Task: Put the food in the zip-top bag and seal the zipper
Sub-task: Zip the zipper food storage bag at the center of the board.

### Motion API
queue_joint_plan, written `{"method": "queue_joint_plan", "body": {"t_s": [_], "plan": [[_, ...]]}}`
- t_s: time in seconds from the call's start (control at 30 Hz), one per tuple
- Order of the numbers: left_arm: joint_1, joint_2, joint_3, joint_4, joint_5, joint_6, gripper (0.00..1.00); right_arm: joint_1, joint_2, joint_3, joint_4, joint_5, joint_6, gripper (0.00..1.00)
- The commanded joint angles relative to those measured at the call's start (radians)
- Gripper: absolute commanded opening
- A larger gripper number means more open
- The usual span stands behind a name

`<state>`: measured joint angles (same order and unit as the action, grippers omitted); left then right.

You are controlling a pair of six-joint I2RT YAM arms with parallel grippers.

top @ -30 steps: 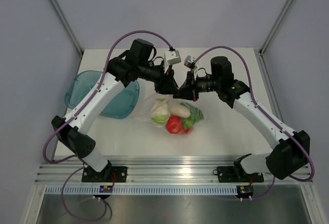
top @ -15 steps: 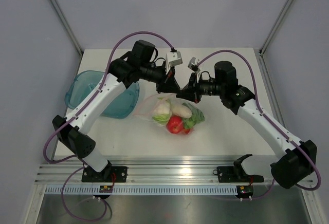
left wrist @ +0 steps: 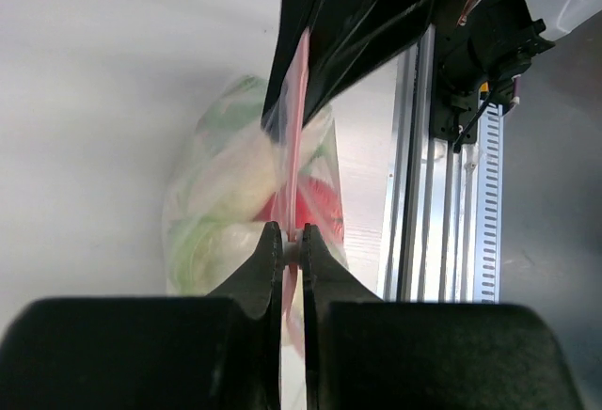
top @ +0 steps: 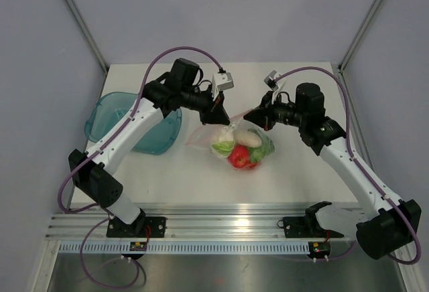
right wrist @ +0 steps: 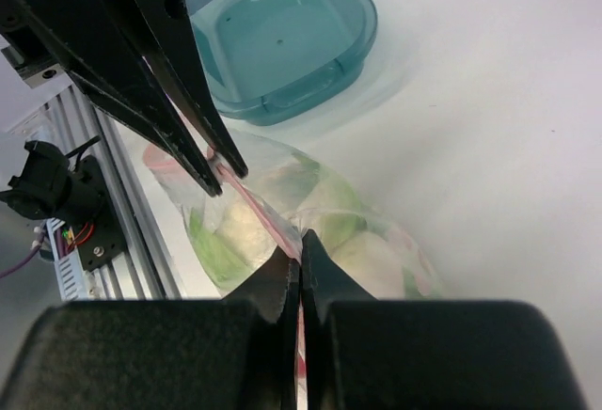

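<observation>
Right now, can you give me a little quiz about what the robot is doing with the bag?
1. True or false: the food is already inside the bag.
2. What do the left gripper and the right gripper pinch? A) a spoon B) the zipper C) a loose tomato
3. Fill in: the bowl sits on the robot's ___ side.
Key: 1 true; 2 B; 3 left.
</observation>
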<state>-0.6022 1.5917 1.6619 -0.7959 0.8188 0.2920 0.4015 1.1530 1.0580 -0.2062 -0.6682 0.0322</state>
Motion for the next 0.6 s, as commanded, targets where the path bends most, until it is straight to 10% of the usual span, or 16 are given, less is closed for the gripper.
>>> {"method": "queue_joint_plan", "body": {"t_s": [0.0, 0.57], "plan": [[0.054, -0.071, -0.065, -0.052, -0.026, 0.018, 0.0, -0.05, -0.078, 0.017, 0.136, 0.073, 0.014, 0.0], [0.266, -0.268, -0.36, 0.104, 0.052, -0.082, 0.0, -0.092, -0.124, 0.016, 0.085, 0.284, -0.021, 0.0]]}}
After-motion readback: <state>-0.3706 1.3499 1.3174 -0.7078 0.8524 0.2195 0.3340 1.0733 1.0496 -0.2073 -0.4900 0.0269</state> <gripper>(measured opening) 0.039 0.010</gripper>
